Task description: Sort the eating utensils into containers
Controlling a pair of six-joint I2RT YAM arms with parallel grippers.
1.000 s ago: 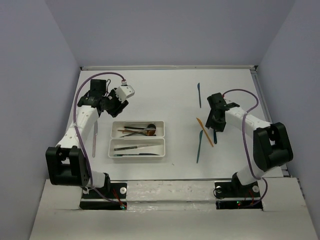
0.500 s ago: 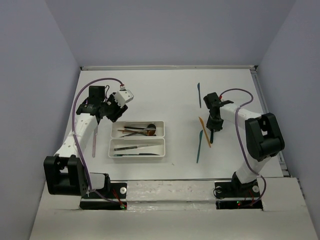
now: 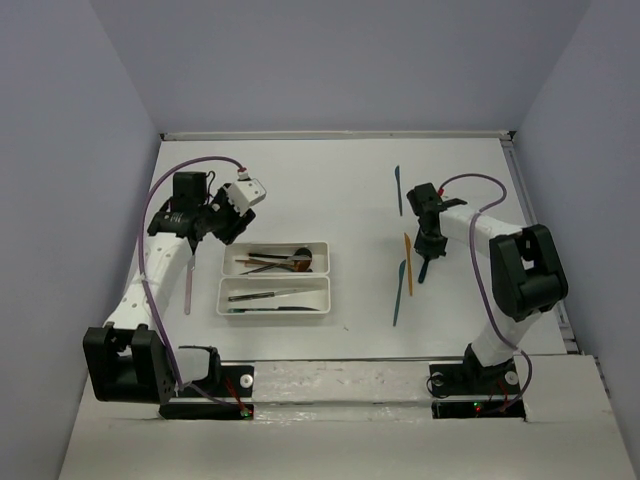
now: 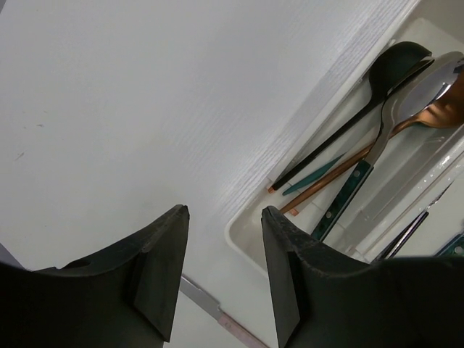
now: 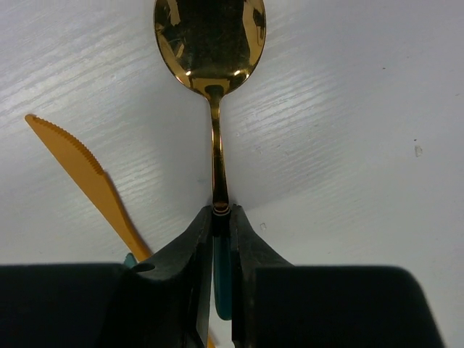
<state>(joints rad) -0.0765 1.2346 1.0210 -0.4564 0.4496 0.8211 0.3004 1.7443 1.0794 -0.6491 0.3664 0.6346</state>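
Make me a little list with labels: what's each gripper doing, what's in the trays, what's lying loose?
left gripper: open, empty, near far tray
right gripper: shut on gold spoon
far tray: spoons inside
near tray: slim utensils inside
loose on table: orange knife, far teal knife, near teal utensil, pale knife left of trays

right wrist: gold spoon [image 5: 211, 43] handle runs between the fingers of the right claw [image 5: 221, 214] — its teal lower end is visible. orange knife [image 5: 80, 177] handle hidden behind the claw body. left wrist: tray [image 4: 250, 235] and silver spoon [image 4: 428, 90] bowl cut off by the right edge.
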